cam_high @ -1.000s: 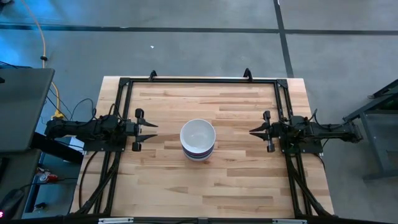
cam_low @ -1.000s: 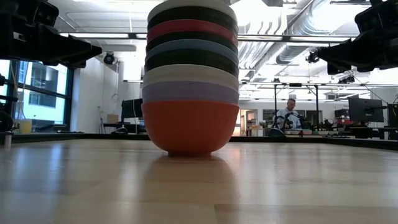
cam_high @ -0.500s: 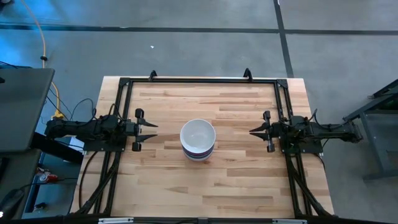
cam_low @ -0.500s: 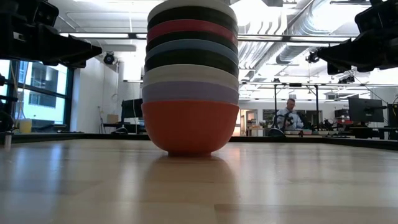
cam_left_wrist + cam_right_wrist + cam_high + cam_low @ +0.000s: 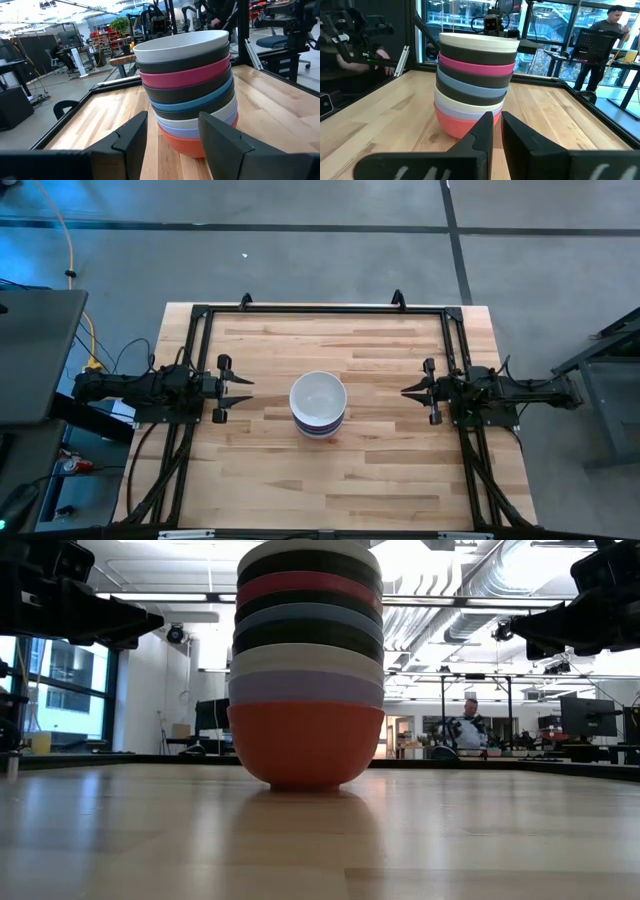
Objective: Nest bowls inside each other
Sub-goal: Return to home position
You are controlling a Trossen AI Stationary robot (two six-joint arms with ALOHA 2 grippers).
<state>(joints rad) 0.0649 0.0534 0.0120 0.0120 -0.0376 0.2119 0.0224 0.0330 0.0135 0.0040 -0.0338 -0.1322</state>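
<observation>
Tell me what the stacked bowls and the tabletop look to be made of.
Bowls: probably plastic or melamine, matte to satin; evenly coloured smooth walls, soft highlights, thin rims. Ceramic cannot be ruled out.
Tabletop: wood, butcher-block style, narrow strips with visible grain; a sealed, slightly glossy finish, since the low view shows the stack's faint reflection.
</observation>
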